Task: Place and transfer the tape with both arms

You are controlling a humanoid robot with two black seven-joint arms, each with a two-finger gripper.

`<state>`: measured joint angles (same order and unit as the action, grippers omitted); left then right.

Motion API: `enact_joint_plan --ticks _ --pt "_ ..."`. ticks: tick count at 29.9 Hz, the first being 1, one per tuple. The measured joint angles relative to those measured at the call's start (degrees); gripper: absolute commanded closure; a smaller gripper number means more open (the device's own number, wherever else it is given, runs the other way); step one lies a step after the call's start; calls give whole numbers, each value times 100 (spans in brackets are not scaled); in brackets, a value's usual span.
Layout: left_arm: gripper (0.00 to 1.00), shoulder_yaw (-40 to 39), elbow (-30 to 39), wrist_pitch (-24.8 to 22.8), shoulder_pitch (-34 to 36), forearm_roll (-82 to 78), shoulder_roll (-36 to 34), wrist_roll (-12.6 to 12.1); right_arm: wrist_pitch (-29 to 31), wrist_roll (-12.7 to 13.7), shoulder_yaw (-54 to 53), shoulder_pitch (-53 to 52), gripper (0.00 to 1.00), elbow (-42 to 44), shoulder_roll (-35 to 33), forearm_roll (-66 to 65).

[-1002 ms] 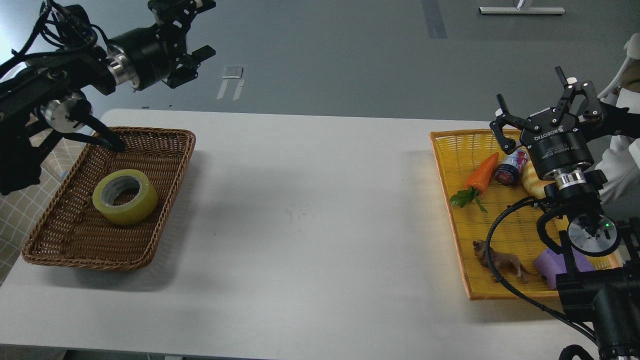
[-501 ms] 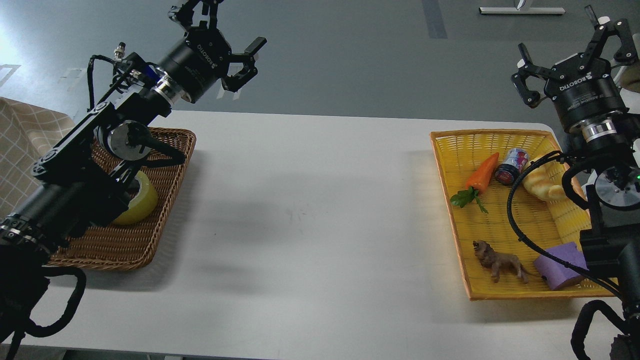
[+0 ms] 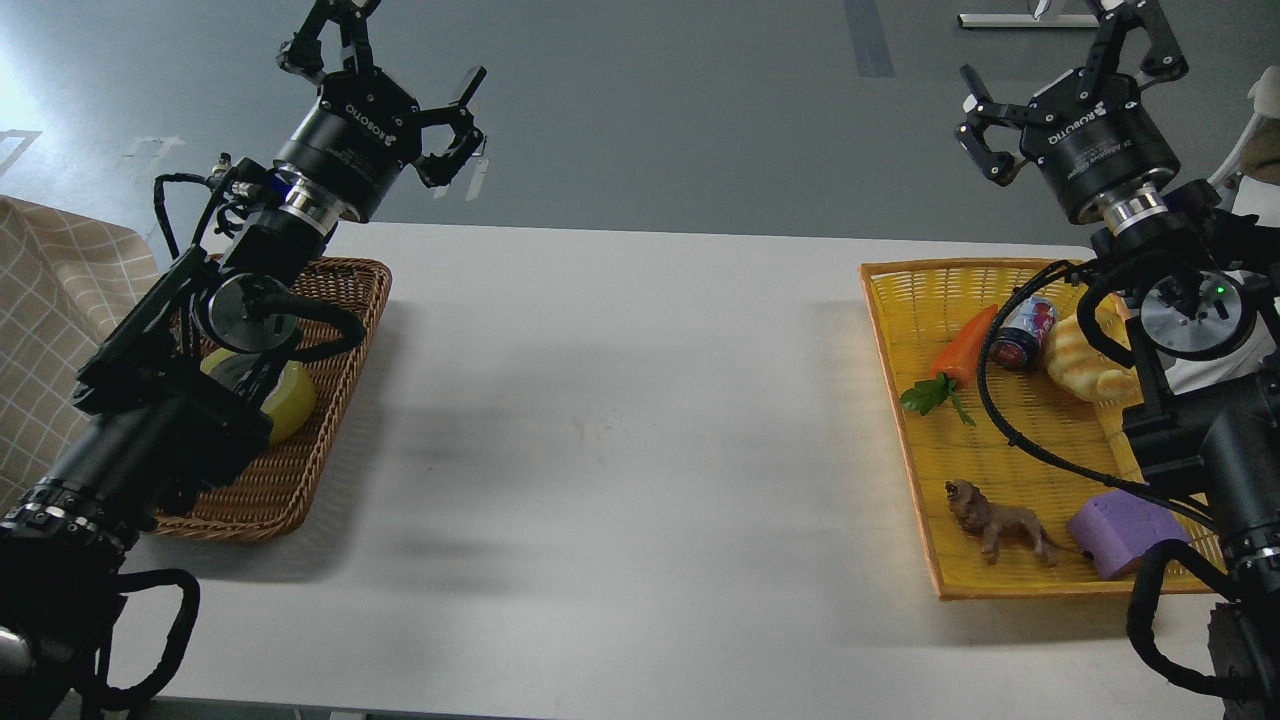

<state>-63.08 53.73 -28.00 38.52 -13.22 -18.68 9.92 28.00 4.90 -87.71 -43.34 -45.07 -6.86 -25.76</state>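
On the white worktop [image 3: 620,420], the tape [image 3: 285,400] lies in the brown basket [image 3: 330,330] at 9 o'clock, half hidden under the left arm, both the left pincer [image 3: 385,55] and right pincer [image 3: 1070,60] released and raised, so placing seems done: the arms are drawing back.

Head view, downward over table [image 3: 620,420]

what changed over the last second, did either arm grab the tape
No grab. The left gripper swung right and up, its arm now covering most of the tape in the brown basket. The right gripper rose off the yellow tray. Both stay open and empty; tape and toys unmoved.
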Motion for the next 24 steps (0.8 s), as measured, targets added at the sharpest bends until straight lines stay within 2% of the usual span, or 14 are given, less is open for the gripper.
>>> enact_joint_plan --ticks 8,24 --pt "2 -48 375 0 -134 318 -68 -59 0 53 129 2 0 -487 14 34" --pt "2 -230 411 0 -160 411 12 -29 0 38 -128 35 0 -509 164 74"
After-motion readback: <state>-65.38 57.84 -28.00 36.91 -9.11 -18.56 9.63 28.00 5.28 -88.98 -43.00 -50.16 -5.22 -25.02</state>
